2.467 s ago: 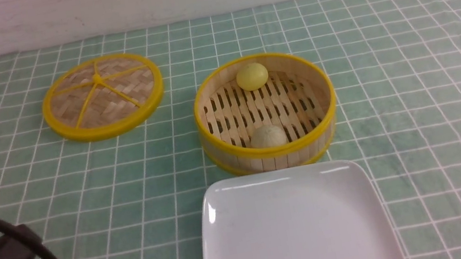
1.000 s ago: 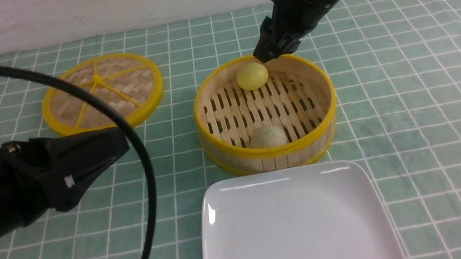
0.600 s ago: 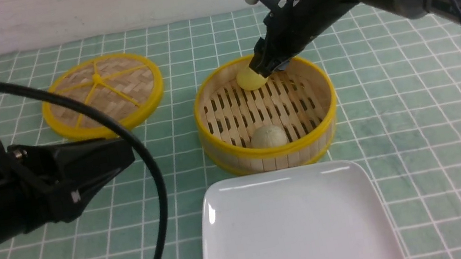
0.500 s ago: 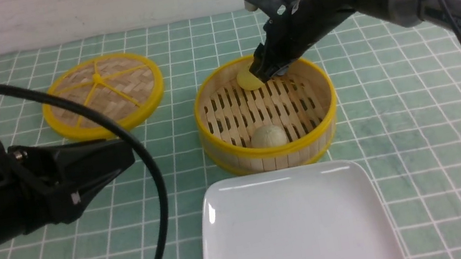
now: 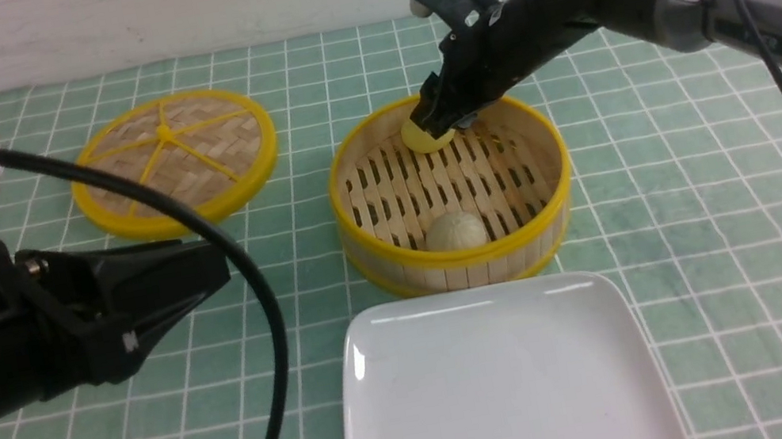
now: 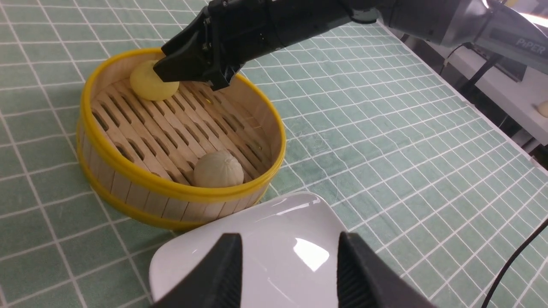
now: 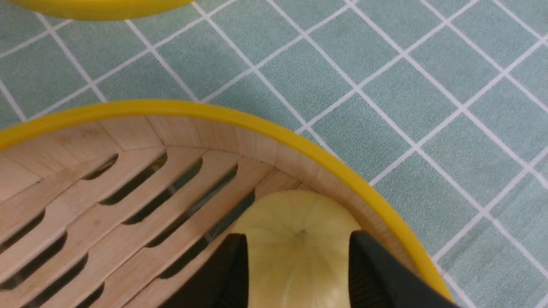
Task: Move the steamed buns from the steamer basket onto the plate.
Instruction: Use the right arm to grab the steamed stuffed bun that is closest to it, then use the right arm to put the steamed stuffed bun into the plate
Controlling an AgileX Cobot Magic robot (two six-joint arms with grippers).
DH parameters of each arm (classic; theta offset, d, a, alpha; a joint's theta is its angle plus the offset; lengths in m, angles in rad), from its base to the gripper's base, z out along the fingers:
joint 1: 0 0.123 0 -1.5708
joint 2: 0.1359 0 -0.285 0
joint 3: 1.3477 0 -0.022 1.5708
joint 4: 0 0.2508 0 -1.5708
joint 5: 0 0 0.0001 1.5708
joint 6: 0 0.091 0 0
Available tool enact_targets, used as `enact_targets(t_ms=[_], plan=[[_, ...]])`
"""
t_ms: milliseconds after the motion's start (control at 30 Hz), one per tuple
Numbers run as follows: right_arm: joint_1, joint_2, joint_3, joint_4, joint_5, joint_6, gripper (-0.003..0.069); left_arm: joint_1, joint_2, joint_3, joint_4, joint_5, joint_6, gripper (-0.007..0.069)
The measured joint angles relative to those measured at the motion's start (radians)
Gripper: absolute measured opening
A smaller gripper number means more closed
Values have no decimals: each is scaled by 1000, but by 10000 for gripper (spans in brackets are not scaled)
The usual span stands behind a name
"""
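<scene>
The round bamboo steamer basket sat on the green checked tablecloth, its slat wall upright between two smooth yellow rims and its floor cut with slots. Both buns were inside it. The bright yellow bun, a smooth dome with faint creases running to its crown, lay against the far wall. The pale beige-grey bun, lightly ridged on top, lay against the near wall. The right gripper was down inside the far rim, its two black fingers standing apart on either side of the yellow bun. It wasn't clamped, and I couldn't tell whether the pads touched the bun. The left gripper hung off to the basket's left, jaws apart with nothing between them. The glossy white square plate, round-cornered, lay just in front of the basket. The flat woven lid with yellow spokes lay well off to the basket's far left
</scene>
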Motion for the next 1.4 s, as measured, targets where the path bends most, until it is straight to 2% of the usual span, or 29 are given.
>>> enact_targets(t_ms=[500,633,733,767,1000,1167,1300,1400], plan=[[6,49,-5,29,-39,-7,321,0,0,0,14,-5,0,332],[6,49,-7,29,-31,-15,182,0,0,0,15,-10,0,332],[6,49,-7,28,-17,-43,25,0,0,0,16,-23,0,332],[7,49,-7,28,-15,-48,12,0,0,0,16,-26,0,332],[9,7,-6,19,5,-58,10,0,0,0,16,-34,0,332],[9,-123,-6,11,56,-58,10,0,0,0,16,-53,0,332],[9,-253,-6,-33,143,-45,12,0,0,0,16,-79,5,332],[9,-352,-6,-82,260,23,12,0,0,0,16,-85,31,332]])
